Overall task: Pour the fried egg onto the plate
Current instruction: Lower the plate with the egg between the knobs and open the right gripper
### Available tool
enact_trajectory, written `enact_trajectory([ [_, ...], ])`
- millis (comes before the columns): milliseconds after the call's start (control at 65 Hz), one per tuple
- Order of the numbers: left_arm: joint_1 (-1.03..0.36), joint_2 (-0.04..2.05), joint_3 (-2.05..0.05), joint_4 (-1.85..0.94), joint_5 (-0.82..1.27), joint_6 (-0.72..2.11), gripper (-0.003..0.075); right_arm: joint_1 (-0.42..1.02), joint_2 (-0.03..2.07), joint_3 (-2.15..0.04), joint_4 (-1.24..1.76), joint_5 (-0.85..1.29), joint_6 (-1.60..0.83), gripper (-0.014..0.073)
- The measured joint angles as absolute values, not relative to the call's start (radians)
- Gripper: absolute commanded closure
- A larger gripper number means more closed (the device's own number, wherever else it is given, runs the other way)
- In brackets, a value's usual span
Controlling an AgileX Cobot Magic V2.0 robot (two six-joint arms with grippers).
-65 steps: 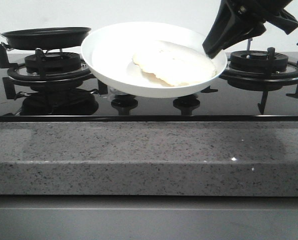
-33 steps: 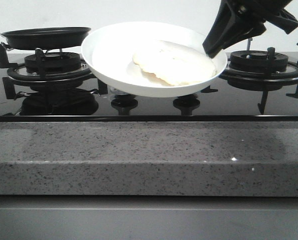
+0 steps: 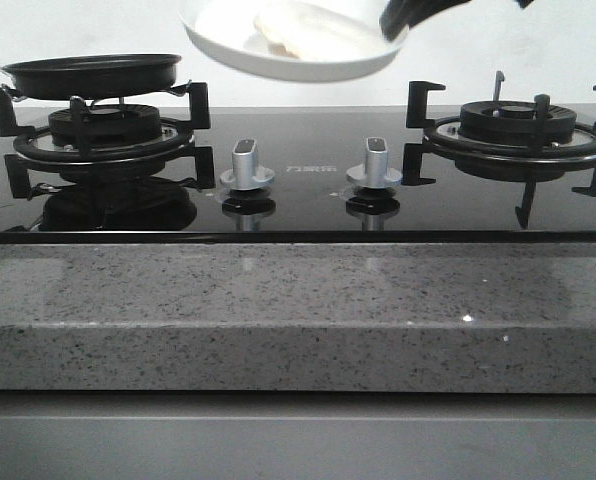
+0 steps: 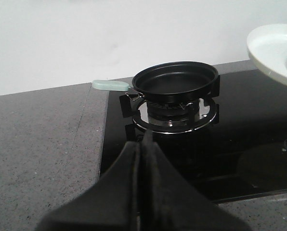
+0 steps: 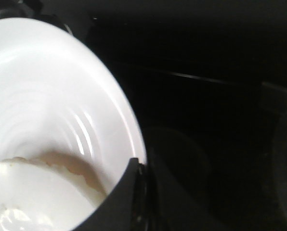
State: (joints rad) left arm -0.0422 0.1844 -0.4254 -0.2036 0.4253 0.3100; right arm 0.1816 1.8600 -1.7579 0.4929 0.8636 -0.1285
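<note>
The white plate (image 3: 278,58) hangs high over the hob's middle, cut off by the top edge of the front view. The fried egg (image 3: 313,30) lies on its right half. My right gripper (image 3: 400,18) is shut on the plate's right rim. In the right wrist view the plate (image 5: 47,106) fills the left side, the egg (image 5: 32,197) lies low in it, and the gripper (image 5: 138,171) pinches the rim. The black frying pan (image 3: 93,74) sits empty on the left burner. My left gripper (image 4: 144,144) is shut and empty, short of the pan (image 4: 175,82). The plate's edge (image 4: 273,53) shows beside it.
Two silver knobs (image 3: 246,165) (image 3: 374,163) stand on the black glass hob. The right burner grate (image 3: 513,125) is bare. The pan's pale green handle (image 4: 110,85) points off the hob's left side. A grey granite counter edge (image 3: 298,310) runs along the front.
My right gripper has lifted the plate with the egg from just above the hob up to the top of the front view. The knobs now show. The pan has not moved.
</note>
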Motion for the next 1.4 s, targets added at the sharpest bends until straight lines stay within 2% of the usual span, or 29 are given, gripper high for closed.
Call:
enact_trajectory([
  [185, -0.042, 0.184, -0.425, -0.204, 0.425, 0.310, 0.0739, 0.182, 1.997, -1.896, 0.358, 0.967, -0.053, 0.0650],
  [554, -0.042, 0.184, -0.423, -0.204, 0.425, 0.308, 0.0739, 0.182, 2.061, -1.915, 0.326, 0.997, -0.035, 0.0642],
  [646, -0.042, 0.184, -0.423, -0.204, 0.425, 0.308, 0.0739, 0.182, 2.061, -1.916, 0.326, 0.999, -0.035, 0.0587],
  [923, -0.042, 0.184, -0.423, -0.204, 0.425, 0.308, 0.0739, 0.182, 2.061, -1.916, 0.326, 1.027, -0.034, 0.0339],
  [999, -0.042, 0.184, -0.423, -0.204, 0.425, 0.308, 0.0739, 0.182, 2.061, -1.916, 0.325, 1.029, -0.034, 0.0300],
  [1230, -0.042, 0.184, -0.423, -0.204, 0.425, 0.308, 0.0739, 0.182, 2.041, -1.916, 0.278, 1.031, -0.034, 0.0319],
  [1276, -0.042, 0.184, -0.423, -0.204, 0.425, 0.308, 0.0739, 0.182, 2.024, -1.916, 0.259, 1.036, -0.034, 0.0353],
  [1399, -0.042, 0.184, -0.423, -0.204, 0.425, 0.308, 0.0739, 0.182, 1.982, -1.917, 0.231, 1.052, -0.034, 0.0517],
])
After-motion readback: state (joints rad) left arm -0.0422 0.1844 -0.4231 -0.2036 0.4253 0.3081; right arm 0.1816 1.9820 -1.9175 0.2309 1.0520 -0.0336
